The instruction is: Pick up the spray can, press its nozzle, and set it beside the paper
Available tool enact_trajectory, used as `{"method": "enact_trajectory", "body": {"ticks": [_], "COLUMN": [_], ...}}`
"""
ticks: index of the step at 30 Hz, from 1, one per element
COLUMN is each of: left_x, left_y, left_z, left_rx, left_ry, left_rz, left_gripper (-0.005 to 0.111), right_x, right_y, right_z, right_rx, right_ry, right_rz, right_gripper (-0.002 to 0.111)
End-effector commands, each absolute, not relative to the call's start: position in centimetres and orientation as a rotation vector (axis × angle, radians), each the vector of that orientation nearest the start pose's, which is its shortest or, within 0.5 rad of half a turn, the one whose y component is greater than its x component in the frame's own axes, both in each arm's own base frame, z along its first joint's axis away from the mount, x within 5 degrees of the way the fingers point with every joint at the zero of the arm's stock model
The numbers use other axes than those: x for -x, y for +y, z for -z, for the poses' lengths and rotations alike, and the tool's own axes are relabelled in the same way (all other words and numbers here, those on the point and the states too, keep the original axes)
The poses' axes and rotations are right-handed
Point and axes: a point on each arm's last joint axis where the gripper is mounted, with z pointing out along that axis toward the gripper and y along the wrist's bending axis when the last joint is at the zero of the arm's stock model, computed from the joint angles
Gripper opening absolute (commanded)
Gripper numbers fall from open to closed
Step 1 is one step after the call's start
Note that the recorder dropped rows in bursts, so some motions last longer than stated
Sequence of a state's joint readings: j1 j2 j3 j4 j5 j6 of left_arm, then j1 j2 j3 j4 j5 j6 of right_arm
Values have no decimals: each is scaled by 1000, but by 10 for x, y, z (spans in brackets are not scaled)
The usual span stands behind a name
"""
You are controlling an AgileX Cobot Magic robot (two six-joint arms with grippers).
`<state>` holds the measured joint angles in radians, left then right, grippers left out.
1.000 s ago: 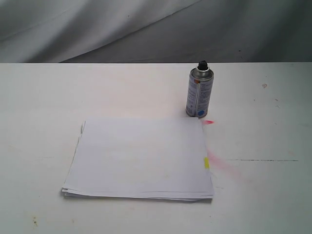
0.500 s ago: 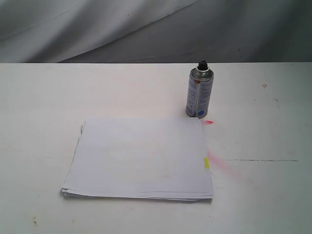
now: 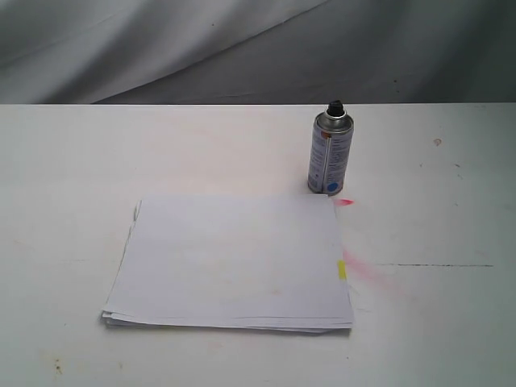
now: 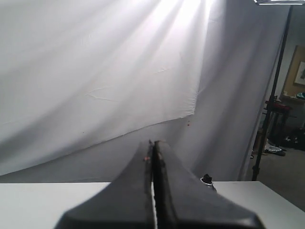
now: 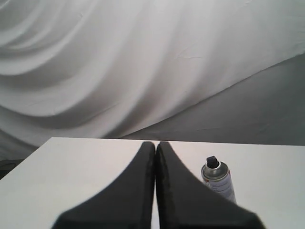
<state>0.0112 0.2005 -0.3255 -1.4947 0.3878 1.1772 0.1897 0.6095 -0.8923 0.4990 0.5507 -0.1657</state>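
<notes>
**Soft, even light; near fingers out of focus**

On my exterior feed the table (image 3: 81, 161) is bright and slightly washed out. I see only a thin shadow under the near edge of the paper (image 3: 230, 262) and a small glint on the spray can (image 3: 330, 157). In the left wrist view, light from above blows out the top of the backdrop cloth (image 4: 95, 71). The left gripper (image 4: 153, 143) and right gripper (image 5: 156, 144) show as dark, blurred shapes.

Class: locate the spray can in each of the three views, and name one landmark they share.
Exterior view: spray can upright at the paper's far right corner.
Left wrist view: only its top peeks past the shut jaws.
Right wrist view: the can upright beside the shut jaws.
Shared landmark: the draped backdrop behind the table.
</notes>
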Motion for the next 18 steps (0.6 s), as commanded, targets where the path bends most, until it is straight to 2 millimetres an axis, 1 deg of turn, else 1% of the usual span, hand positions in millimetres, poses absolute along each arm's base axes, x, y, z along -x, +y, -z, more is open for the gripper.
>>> {"method": "enact_trajectory", "body": {"ticks": [1,18], "left_x": [-55,-54], "left_y": [-35,-34], "left_z": [-305,-305], "left_rx": [-100,-114], "left_ry": [1420,1423], "left_rz": [530,511], "left_gripper": [0,0], "right_x": [-99,-99], "right_y": [43,43], "right_z": [-411,-411], "right_rx": [137,136], "right_ry": [1747,1745], "right_rz": [-562,-561], "right_gripper": [0,0]}}
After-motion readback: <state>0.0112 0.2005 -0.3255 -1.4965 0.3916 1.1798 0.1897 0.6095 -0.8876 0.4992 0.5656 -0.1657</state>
